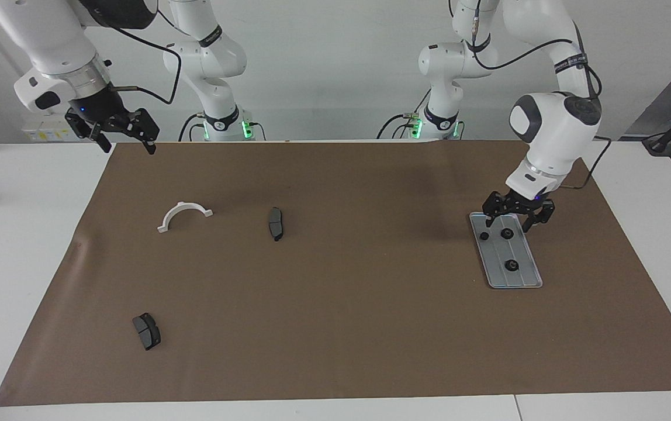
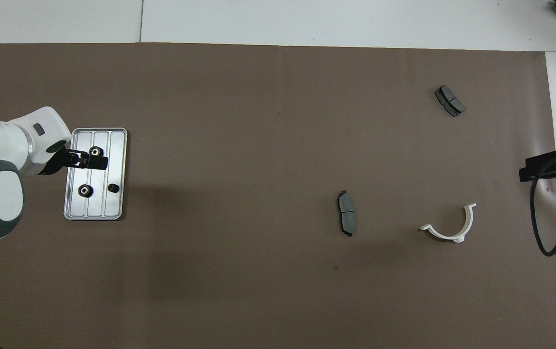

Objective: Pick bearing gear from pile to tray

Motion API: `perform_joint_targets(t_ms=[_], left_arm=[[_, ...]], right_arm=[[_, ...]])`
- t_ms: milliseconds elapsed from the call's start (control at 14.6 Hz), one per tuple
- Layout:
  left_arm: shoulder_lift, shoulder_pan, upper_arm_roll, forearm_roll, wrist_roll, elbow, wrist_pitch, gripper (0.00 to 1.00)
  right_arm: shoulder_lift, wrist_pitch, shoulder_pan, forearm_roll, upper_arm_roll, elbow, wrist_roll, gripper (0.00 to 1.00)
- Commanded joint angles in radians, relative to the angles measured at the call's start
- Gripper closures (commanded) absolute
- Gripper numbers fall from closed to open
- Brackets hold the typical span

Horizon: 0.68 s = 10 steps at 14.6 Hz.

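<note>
The silver grooved tray (image 1: 522,278) (image 2: 95,208) lies on the brown mat toward the left arm's end of the table. Three small black bearing gears rest in it: one (image 1: 511,265) (image 2: 96,151) at its farther end, two (image 1: 483,237) (image 1: 507,233) (image 2: 112,187) (image 2: 84,190) nearer the robots. My left gripper (image 1: 509,222) (image 2: 87,160) hangs open and empty just above the tray. What is left of the pile is a white half-ring bracket (image 1: 184,215) (image 2: 450,227) and two dark brake pads (image 1: 276,223) (image 1: 147,331) (image 2: 347,219) (image 2: 449,100).
My right gripper (image 1: 119,133) (image 2: 547,167) waits open, raised over the mat's edge at the right arm's end of the table. A black cable (image 2: 542,228) hangs from it. The brown mat (image 1: 341,304) covers most of the white table.
</note>
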<state>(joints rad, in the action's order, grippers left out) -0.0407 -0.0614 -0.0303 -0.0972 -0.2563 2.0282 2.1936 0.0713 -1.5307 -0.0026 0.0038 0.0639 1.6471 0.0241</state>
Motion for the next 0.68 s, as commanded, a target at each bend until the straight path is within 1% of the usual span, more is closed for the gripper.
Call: perform_joint_targets(t_ms=[0,137,342,411,616], left_arm=[[-0.027,0.014,0.004,0.019,0.000,-0.149,-0.159,0.00],[-0.028,0.012,0.007,0.091,0.005,-0.235,-0.250,0.00],[-0.024,0.009,0.007,0.100,0.005,-0.348,-0.368,0.00],[-0.019,0.008,0.007,0.099,0.006,-0.370,-0.408,0.00],[0.011,0.009,0.007,0.091,0.032,-0.376,-0.510,0.00]], right_arm=[[0.004,0.004,-0.005,0.008,-0.006,0.004,0.007,0.00],[0.004,0.004,-0.005,0.008,-0.006,0.005,0.007,0.00],[0.004,0.004,-0.005,0.008,-0.006,0.005,0.007,0.00],[0.004,0.004,-0.005,0.008,-0.006,0.005,0.008,0.00],[0.004,0.004,-0.005,0.008,-0.006,0.005,0.007,0.00]])
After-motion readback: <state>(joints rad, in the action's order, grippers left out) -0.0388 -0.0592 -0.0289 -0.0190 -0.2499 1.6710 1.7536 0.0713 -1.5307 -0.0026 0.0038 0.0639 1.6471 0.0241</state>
